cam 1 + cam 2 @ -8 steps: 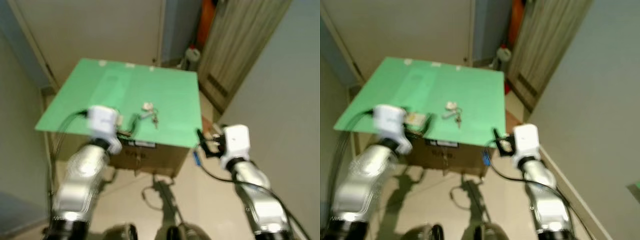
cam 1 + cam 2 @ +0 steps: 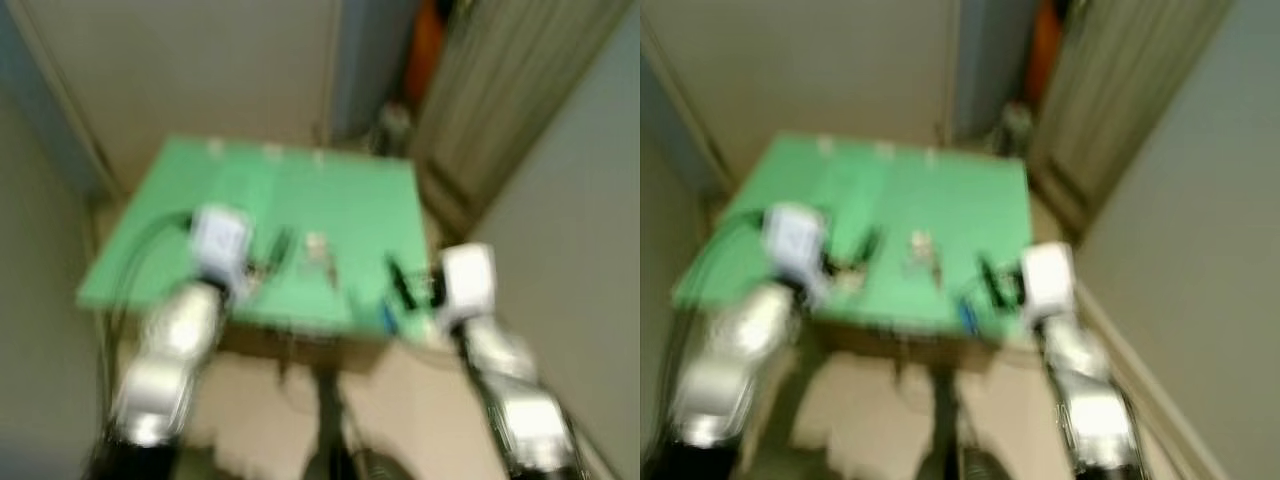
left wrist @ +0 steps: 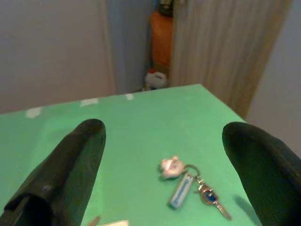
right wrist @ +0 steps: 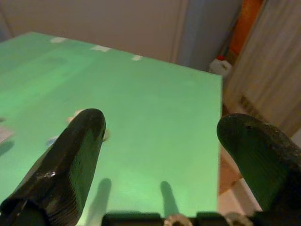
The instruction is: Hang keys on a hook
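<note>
A bunch of keys (image 3: 188, 181) with a pale charm and a blue tag lies on the green tabletop (image 3: 141, 122), near its front edge; it also appears, blurred, as the keys (image 2: 318, 250). My left gripper (image 3: 174, 165) is open, held high above the table, well away from the keys, with its fingers (image 3: 70, 165) spread wide either side. My right gripper (image 4: 162, 160) is open above the front right part of the green top (image 4: 155, 103), with nothing between its fingers. In the blurred head views the left gripper (image 2: 262, 262) is left of the keys and the right gripper (image 2: 402, 285) is to their right.
A cardboard box supports the green top. Behind the table are a pale wall, an orange object (image 3: 161, 30) and a white jug (image 3: 155, 79) on the floor. A ribbed beige door (image 3: 225, 47) stands at the right. The floor lies in front.
The head views have shifted and blurred, so the camera has moved. Both grippers now reach over the table's front edge, closer to the keys.
</note>
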Controlling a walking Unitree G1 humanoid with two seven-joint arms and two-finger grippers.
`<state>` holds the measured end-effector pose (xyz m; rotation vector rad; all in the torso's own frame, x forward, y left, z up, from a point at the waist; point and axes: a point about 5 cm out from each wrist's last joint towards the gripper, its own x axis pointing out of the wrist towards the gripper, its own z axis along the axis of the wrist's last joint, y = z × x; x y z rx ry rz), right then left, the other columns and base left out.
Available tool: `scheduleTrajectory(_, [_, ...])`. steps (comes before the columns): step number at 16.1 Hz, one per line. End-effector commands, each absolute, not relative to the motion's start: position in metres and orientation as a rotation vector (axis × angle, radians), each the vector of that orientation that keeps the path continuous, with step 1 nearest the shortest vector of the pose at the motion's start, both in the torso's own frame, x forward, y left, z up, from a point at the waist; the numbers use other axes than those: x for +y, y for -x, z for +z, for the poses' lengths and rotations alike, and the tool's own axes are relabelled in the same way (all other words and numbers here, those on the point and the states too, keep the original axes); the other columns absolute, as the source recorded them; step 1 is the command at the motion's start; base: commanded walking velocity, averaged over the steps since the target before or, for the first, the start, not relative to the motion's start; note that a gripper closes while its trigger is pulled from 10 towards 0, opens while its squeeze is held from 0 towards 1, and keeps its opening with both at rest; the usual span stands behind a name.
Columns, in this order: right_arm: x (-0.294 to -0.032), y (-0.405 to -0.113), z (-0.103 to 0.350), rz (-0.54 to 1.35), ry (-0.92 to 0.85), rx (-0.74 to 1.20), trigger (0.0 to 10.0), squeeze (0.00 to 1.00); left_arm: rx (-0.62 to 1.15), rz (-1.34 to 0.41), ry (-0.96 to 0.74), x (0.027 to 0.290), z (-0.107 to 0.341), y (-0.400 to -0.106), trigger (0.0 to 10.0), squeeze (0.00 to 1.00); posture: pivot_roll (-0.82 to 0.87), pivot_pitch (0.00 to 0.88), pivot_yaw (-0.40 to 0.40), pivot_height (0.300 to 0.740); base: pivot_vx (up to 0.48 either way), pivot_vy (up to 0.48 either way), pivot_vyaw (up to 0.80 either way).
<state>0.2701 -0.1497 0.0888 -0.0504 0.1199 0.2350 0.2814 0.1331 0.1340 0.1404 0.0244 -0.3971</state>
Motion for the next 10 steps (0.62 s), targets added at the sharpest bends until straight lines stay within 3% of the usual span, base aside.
scheduleTrajectory(1, [-0.1435, -0.2715, 0.0927, 0.254, 0.039, 0.099, 10.0, 0.0, 0.028, -0.382, -0.179, 0.1398, 0.1362, -0.2826, 10.0, 0.0, -0.06, 0.144, -0.066, 0.74, 0.48, 0.0, 0.0])
scheduleTrajectory(2, [-0.1428, -0.2714, 0.093, 0.258, 0.041, 0.096, 10.0, 0.0, 0.029, -0.378, -0.2, 0.1401, 0.1367, -0.2835, 10.0, 0.0, -0.06, 0.145, -0.065, 0.74, 0.469, 0.0, 0.0])
scheduleTrajectory(10, [-0.1365, -0.2782, 0.0965, 0.283, 0.06, 0.084, 10.0, 0.0, 0.018, -0.375, -0.195, 0.139, 0.1397, -0.2835, 10.0, 0.0, -0.06, 0.167, -0.061, 0.74, 0.0, 0.0, 0.0])
